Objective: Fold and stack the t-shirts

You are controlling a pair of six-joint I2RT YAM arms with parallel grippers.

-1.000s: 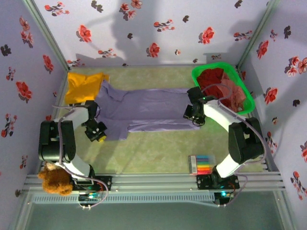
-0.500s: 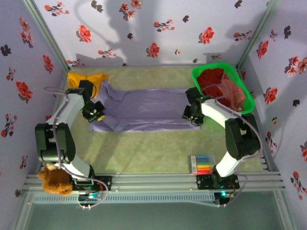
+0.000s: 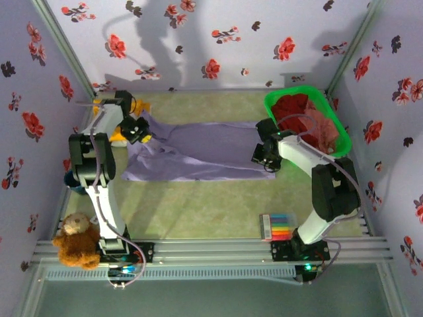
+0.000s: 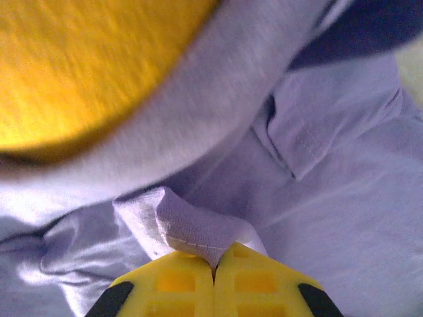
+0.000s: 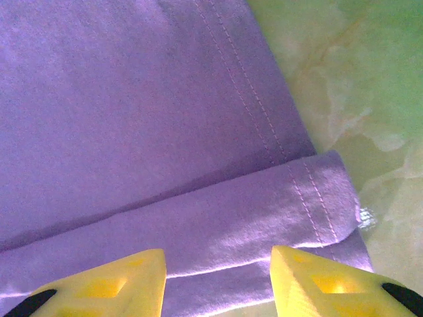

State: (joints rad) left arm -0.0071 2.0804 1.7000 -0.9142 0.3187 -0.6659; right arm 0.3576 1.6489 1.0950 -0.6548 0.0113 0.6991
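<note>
Past L gripper (image 4: 213, 256) pinching lavender tee (image 4: 330, 198), yellow tee (image 4: 79, 66) is blurred, cut off.

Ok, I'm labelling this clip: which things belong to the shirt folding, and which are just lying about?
Job: lavender t-shirt, yellow t-shirt, dark red t-shirt and pink t-shirt, both in the green basket.
Lying about: teddy bear, coloured marker pack.

A lab test booth: flowered panel walls (image 3: 198, 46) and aluminium base rails (image 3: 218, 249).
</note>
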